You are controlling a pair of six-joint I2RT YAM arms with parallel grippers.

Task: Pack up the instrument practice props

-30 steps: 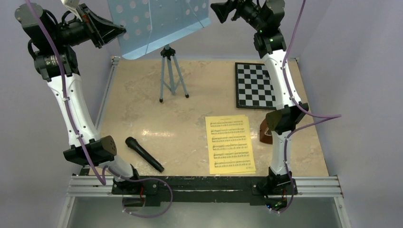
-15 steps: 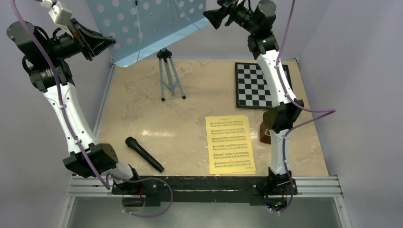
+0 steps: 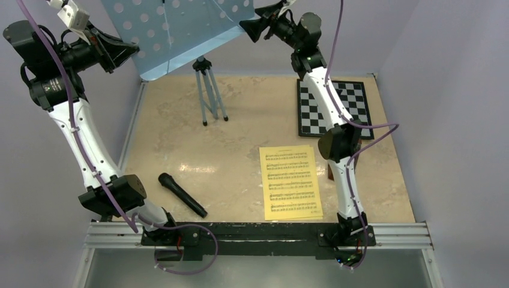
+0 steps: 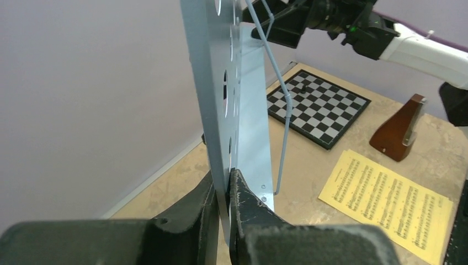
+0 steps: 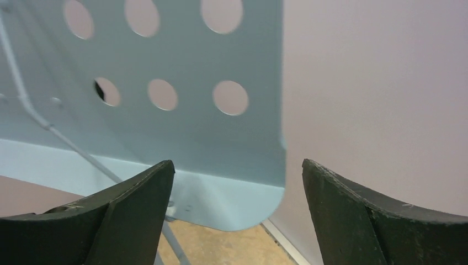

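Lavender walls close round a beige marbled counter (image 3: pixel 180 150), toward whose far left the light-blue music stand (image 3: pixel 201 63) is set on its tripod legs. Its post rises roughly upright as the long axis, and the perforated tray (image 3: pixel 186 42) is carried at the top, tilted, with its broad span running left to right between the two arms. The tray's left edge is pinched by the left fingers (image 4: pixel 248 210), pressed onto the sheet metal from both sides. The right fingers (image 5: pixel 127 215) are spread wide, with a rounded corner of the tray framed between them but not touched. The stand is judged to be the prop in hand, at the stage of being steadied for folding or lifting. The next move would call for the right fingers to be brought onto that free edge and closed, so that the top-heavy stand is not swung about a single grip. Yellow sheet-music pages (image 3: pixel 291 182) lie flat at the near right, long side running away from the arms. The brown metronome (image 4: pixel 398 130) is stood apex up just beside them, and neither is yet packed.
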